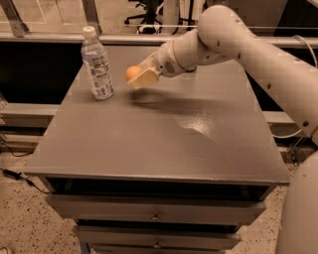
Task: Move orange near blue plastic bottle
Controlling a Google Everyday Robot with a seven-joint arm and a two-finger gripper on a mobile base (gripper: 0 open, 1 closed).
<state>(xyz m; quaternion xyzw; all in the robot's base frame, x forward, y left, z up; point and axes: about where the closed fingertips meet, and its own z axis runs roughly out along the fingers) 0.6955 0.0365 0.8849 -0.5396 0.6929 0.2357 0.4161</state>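
The blue plastic bottle [98, 64] stands upright near the far left corner of the grey table [164, 134]: clear, with a white cap and a bluish-white label. My gripper [135, 77] is shut on the orange [131, 73] and holds it above the table, just right of the bottle with a small gap between them. The white arm reaches in from the right. The gripper's shadow falls on the tabletop under it.
The table is a cabinet with drawers [156, 216] at its front. A low shelf and rail [49, 37] run behind and to the left of the table. Office chair legs [144, 10] stand on the floor at the back.
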